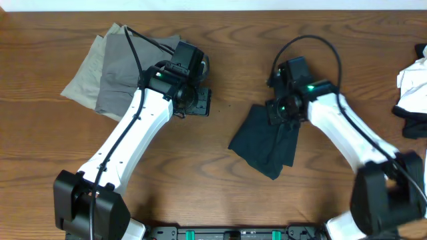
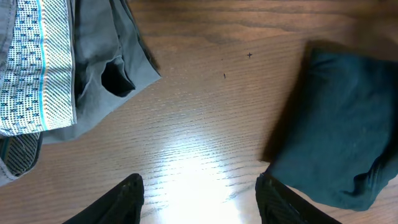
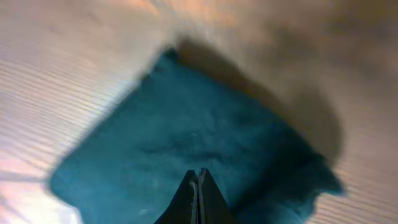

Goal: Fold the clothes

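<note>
Jaws on the left gripper [image 2: 200,200] stand well apart with nothing between them, only bare brown wooden table [image 1: 230,37] below. At the far left of the table lies a pile of two soft pieces: a flat khaki fabric garment [image 1: 81,79] underneath and a folded grey fabric garment [image 1: 119,81] on top of it, both toward the far edge. The left wrist view shows the grey garment [image 2: 102,53] turned back to bare a white band printed with small dots and a teal stripe [image 2: 43,62]. The left gripper [image 1: 197,101] hovers just beside the right edge of this pile, touching neither piece. A black cable [image 1: 137,57] runs across the grey garment to the arm.

Right of centre lies a dark teal-black fabric garment [image 1: 265,143], folded into a rough rectangle set askew, well apart from the pile. The right gripper [image 1: 283,111] sits at its far edge. Its jaws are pressed fully together over the dark cloth [image 3: 186,134]; whether any fabric is caught between the tips [image 3: 198,183] cannot be told.

At the right edge of the table rests a heap of white and black cloth [image 1: 415,83].
</note>
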`<state>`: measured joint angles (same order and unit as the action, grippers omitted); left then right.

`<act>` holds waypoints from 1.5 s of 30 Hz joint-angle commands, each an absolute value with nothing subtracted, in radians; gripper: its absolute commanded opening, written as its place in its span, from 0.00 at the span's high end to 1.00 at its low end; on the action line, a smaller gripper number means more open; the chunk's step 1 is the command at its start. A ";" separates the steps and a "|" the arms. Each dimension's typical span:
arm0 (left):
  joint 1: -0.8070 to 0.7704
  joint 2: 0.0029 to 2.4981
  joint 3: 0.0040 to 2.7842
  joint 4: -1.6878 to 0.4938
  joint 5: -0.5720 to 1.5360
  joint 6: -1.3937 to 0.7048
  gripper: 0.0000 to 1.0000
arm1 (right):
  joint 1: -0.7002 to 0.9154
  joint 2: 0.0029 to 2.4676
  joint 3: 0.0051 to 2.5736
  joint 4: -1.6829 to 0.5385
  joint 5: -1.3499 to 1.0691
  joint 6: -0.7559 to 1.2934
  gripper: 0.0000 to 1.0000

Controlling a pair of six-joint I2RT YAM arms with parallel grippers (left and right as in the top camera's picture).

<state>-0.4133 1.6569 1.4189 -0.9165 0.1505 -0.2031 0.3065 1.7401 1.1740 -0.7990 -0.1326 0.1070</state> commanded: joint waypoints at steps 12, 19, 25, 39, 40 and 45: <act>-0.455 1.736 1.416 -0.770 0.421 -0.191 0.32 | 0.170 1.596 1.167 -1.065 -0.021 0.166 0.99; -0.507 1.892 1.416 -0.678 0.620 -0.191 0.21 | 0.171 1.610 1.157 -0.966 -0.117 0.157 0.99; -0.514 2.027 1.416 -0.629 0.805 -0.153 0.13 | 0.168 1.687 1.127 -0.930 -0.118 0.171 0.99; -0.583 2.203 1.417 -0.543 0.950 -0.123 0.86 | 0.125 1.698 1.126 -0.897 -0.166 0.179 0.99; -0.590 2.200 1.420 -0.543 0.950 -0.123 0.94 | 0.124 1.698 1.126 -0.899 -0.166 0.179 0.99; -0.568 2.135 1.462 -0.560 0.949 -0.094 0.94 | 0.101 1.661 1.126 -0.908 -0.165 0.178 0.99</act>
<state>-0.5961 2.1910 1.4200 -0.5491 0.9245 -0.1299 0.1238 1.7023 1.1229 -0.9066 -0.1551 0.1688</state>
